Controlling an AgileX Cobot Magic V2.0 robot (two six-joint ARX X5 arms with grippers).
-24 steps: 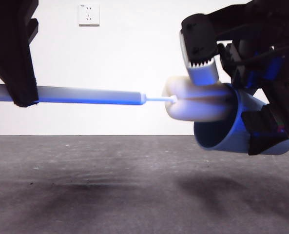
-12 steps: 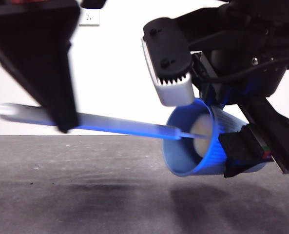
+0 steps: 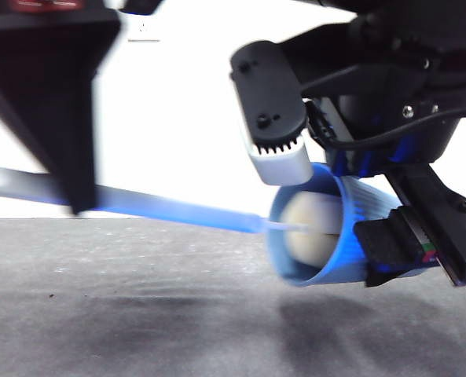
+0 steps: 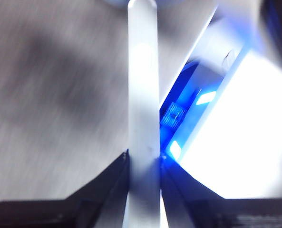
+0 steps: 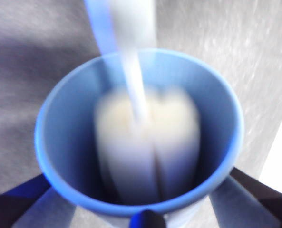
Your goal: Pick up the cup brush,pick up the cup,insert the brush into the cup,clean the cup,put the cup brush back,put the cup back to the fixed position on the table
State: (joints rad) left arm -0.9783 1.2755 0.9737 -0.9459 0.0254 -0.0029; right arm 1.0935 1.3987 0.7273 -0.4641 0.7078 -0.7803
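table (image 3: 138, 314), 1 cup (image 3: 327, 243), 1 cup brush (image 3: 177, 206)

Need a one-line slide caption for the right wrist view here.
Cream sponge head of the cup brush sits inside the blue cup, which the right tool holds above the table.

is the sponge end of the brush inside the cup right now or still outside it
Inside. In the right wrist view the cup brush has its sponge head down within the cup; the front view shows the head behind the cup's rim, the cup tipped sideways above the table.
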